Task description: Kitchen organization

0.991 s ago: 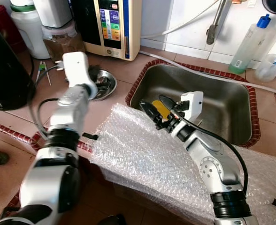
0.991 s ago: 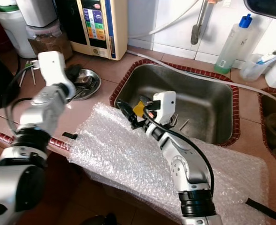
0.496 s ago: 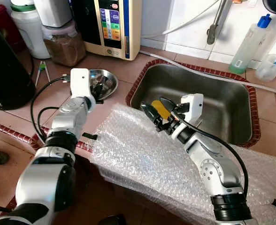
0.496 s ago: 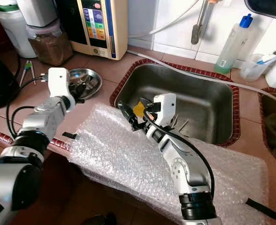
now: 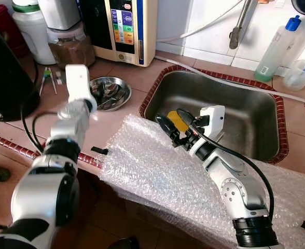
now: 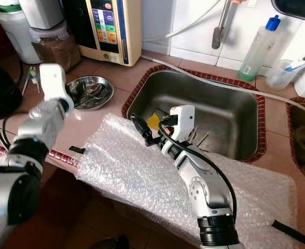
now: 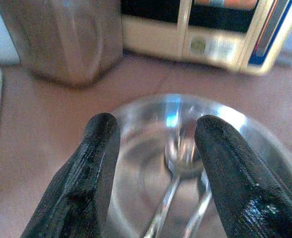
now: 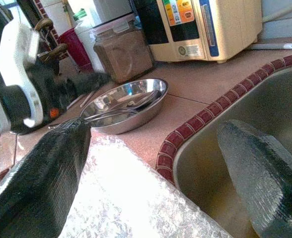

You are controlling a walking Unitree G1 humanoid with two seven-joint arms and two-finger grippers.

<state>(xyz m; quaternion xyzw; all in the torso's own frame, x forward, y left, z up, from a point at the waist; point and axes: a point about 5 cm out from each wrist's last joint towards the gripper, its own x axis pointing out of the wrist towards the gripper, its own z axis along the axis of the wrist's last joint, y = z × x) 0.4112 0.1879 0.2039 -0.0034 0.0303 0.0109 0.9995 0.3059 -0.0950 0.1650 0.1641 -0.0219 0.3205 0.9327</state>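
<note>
Your right gripper [image 5: 172,124] hangs over the near left corner of the sink [image 5: 246,116], its two black fingers spread wide. A yellow piece [image 5: 180,121] shows between them, but you cannot tell from these views whether the fingers actually bear on it. Just beneath and behind that gripper, toward you, the sheet of bubble wrap [image 5: 157,176] lies over the counter edge and runs back under the right arm.

Your left gripper [image 7: 156,173] is out over the tiled counter [image 5: 124,78], well to the left of the right one and apart from the bubble wrap. Its fingers [image 7: 94,168] stand open with nothing between them. Directly ahead of those fingertips sits the steel bowl [image 5: 111,92], with spoons [image 7: 178,163] lying inside it; the gripper is close to the bowl's rim but not touching it in the wrist view.

Beyond the bowl, farther from the left gripper, a clear jar of brown powder [image 5: 71,46] stands on the counter, and beside it the cream-coloured water appliance [image 5: 126,28] stands against the wall. Past the right gripper, across the sink, a faucet [image 5: 239,23] hangs down from the tiled wall, and a clear bottle with a blue cap [image 5: 277,46] stands at the sink's far right.
</note>
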